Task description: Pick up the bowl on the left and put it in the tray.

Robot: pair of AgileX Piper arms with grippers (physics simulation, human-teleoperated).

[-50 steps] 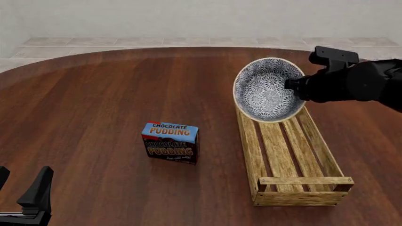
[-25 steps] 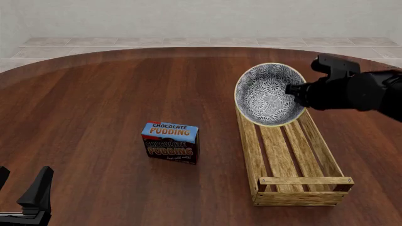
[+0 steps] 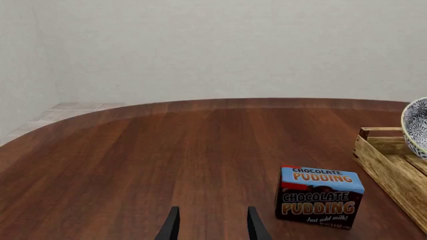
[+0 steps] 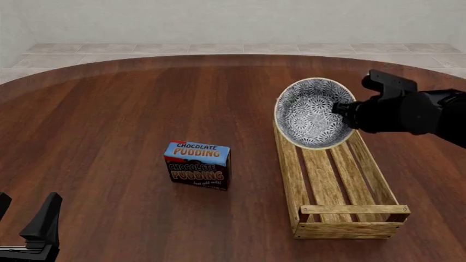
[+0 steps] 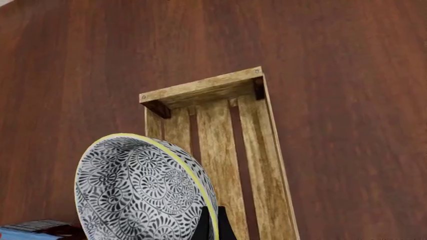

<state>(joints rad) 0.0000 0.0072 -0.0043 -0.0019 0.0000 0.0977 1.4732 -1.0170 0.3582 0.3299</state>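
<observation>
The blue-and-white patterned bowl (image 4: 311, 113) hangs tilted on its side over the far end of the light-wood tray (image 4: 324, 180), its inside facing the camera. My right gripper (image 4: 342, 109) is shut on the bowl's rim from the right. In the right wrist view the bowl (image 5: 140, 192) fills the near corner, its cream rim pinched in the right gripper (image 5: 211, 227), with the tray (image 5: 220, 125) below it. My left gripper (image 4: 25, 213) rests open at the front left, far from both. The left wrist view shows the left gripper (image 3: 212, 227) open, an edge of the bowl (image 3: 417, 125) and the tray (image 3: 387, 165).
A chocolate pudding box (image 4: 197, 165) stands upright on the brown wooden table (image 4: 109, 120), left of the tray; it also shows as the pudding box (image 3: 319, 197) in the left wrist view. A tiled floor and a pale wall lie beyond the table's far edge.
My right gripper has carried the bowl downward and slightly right, closer to the tray's far end. The left arm and the pudding box have not moved.
</observation>
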